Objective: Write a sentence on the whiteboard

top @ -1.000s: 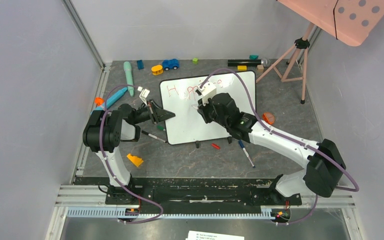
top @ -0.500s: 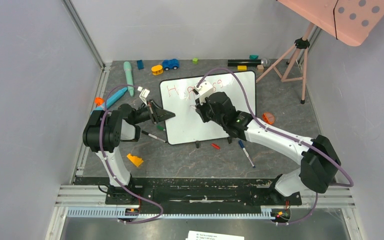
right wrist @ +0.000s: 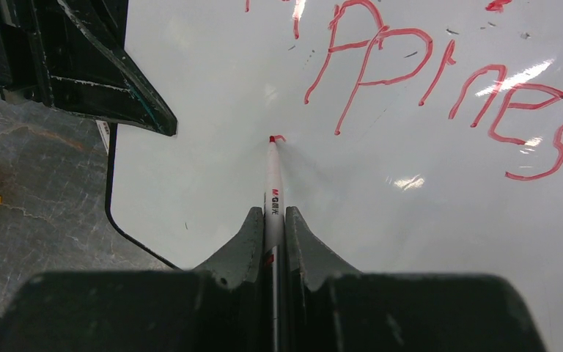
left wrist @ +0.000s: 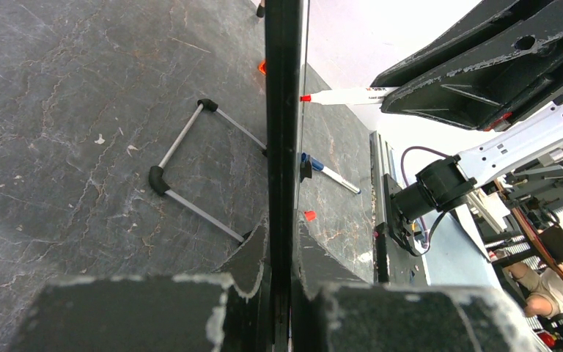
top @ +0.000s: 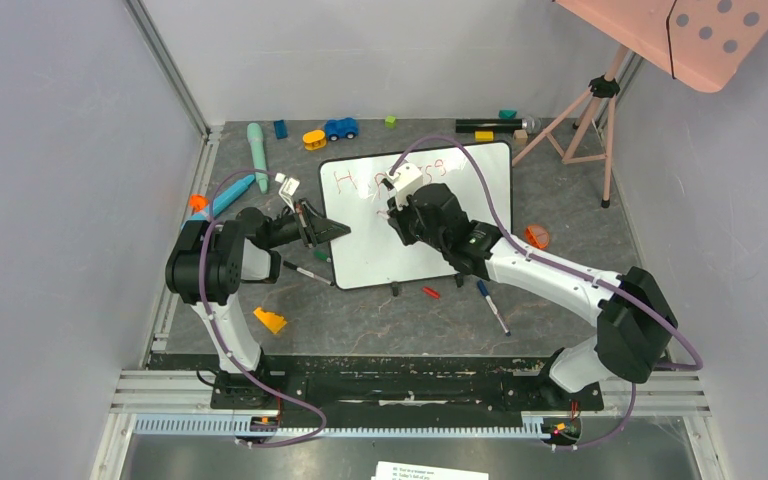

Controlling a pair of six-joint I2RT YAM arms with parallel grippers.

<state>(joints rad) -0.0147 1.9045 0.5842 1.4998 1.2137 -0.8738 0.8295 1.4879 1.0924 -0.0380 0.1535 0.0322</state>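
Observation:
The whiteboard [top: 460,215] is propped up above the dark table with a red line of writing, "Happines", along its far part [right wrist: 425,73]. My left gripper [top: 328,230] is shut on the board's left edge [left wrist: 284,110]. My right gripper [top: 392,205] is shut on a white red-tipped marker [right wrist: 272,183]. Its tip touches the board just below the first line, where a small red mark begins [right wrist: 277,138]. The marker also shows in the left wrist view [left wrist: 344,94], tip against the board.
Two loose markers [top: 310,273] [top: 492,305], a red cap [top: 431,293] and a yellow block [top: 270,320] lie near the board. Toys line the far edge, such as a blue car [top: 340,128]. A tripod [top: 585,120] holds a pink dotted panel [top: 700,35] at the right.
My right gripper has moved slightly left with the marker. The left gripper has not moved.

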